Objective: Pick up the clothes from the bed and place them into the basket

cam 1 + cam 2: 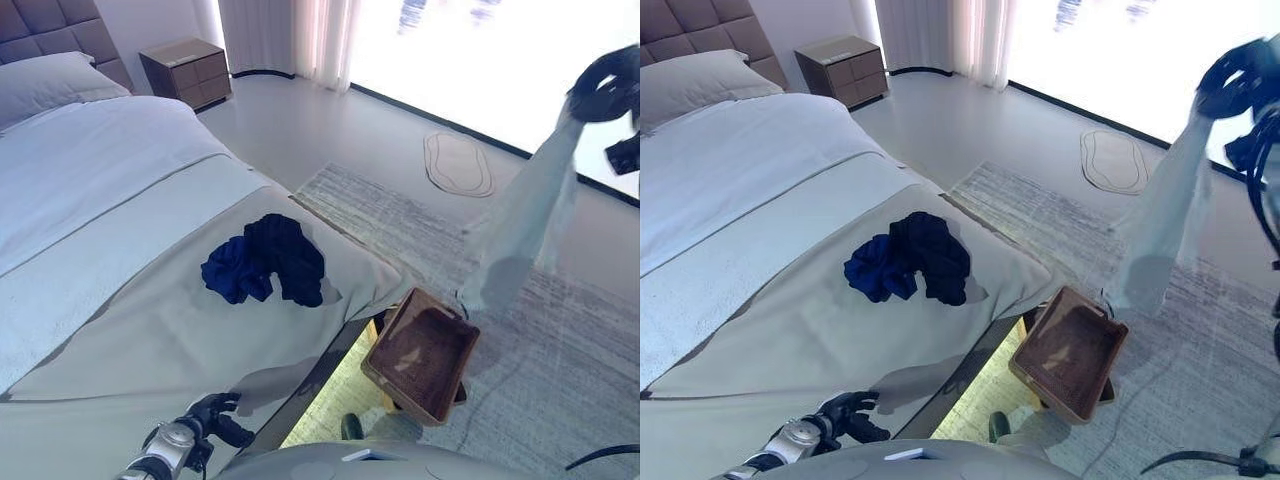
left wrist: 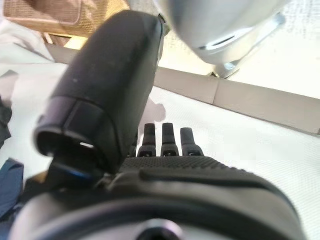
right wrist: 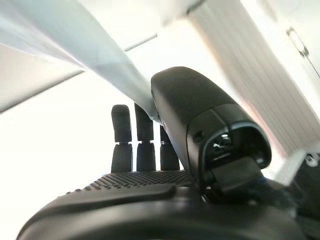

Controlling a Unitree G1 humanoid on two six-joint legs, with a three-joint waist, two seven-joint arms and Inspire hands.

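Note:
My right hand is raised high at the far right, shut on a pale grey garment that hangs down with its lower end just above the far edge of the brown wicker basket. In the right wrist view the cloth is pinched between thumb and fingers. The basket stands on a small wooden stool at the bed's corner. A heap of dark blue clothes lies on the bed near its foot. My left hand is low over the bed's near edge, open and empty, with its fingers straight.
A grey rug lies under the basket. A small oval mat lies near the bright window. A wooden nightstand stands beside the bed's head, with a pillow on the bed.

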